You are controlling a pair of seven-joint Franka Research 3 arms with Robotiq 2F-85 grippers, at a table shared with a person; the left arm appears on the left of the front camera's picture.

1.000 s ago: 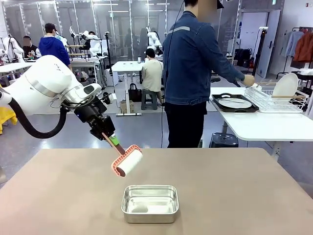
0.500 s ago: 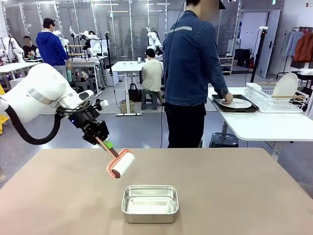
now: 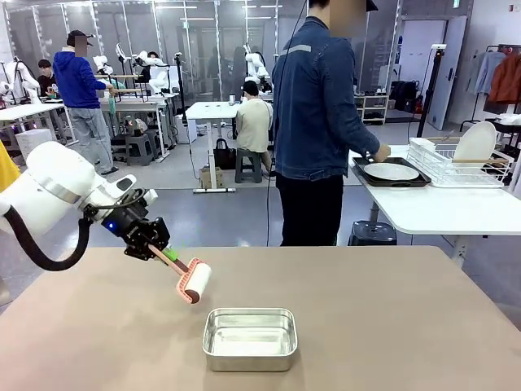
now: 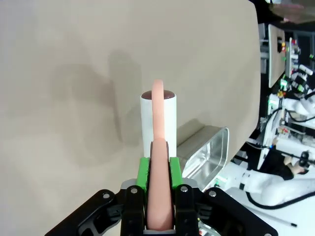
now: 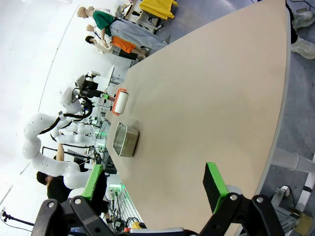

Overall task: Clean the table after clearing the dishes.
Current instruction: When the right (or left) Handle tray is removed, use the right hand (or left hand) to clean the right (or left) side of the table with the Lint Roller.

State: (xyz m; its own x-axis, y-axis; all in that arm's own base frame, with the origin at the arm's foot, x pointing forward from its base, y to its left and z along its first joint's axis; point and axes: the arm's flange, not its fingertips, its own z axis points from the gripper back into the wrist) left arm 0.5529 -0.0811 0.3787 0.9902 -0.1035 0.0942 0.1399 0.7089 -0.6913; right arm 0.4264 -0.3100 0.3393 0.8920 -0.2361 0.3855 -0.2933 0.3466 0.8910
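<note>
tan table (image 3: 391, 318) bare but for a steel pan (image 3: 249, 338); left end effector (image 3: 159, 252) grips the lint roller (image 3: 194, 283), right end effector (image 5: 155, 194) spread wide; lower flat, roll evenly.

My tan table (image 3: 391, 318) lies flat and matte (broad, rectangular); a white plate (image 3: 391, 171) rests on a dark tray (image 3: 362, 172) beyond.

Spread right pincer (image 5: 155, 189) above the table (image 5: 211, 88)

Small rectangular steel pan (image 3: 249, 338) on the large tan-brown table (image 3: 391, 318), white-rolled lint roller (image 3: 194, 282) just left, slightly behind.
</note>
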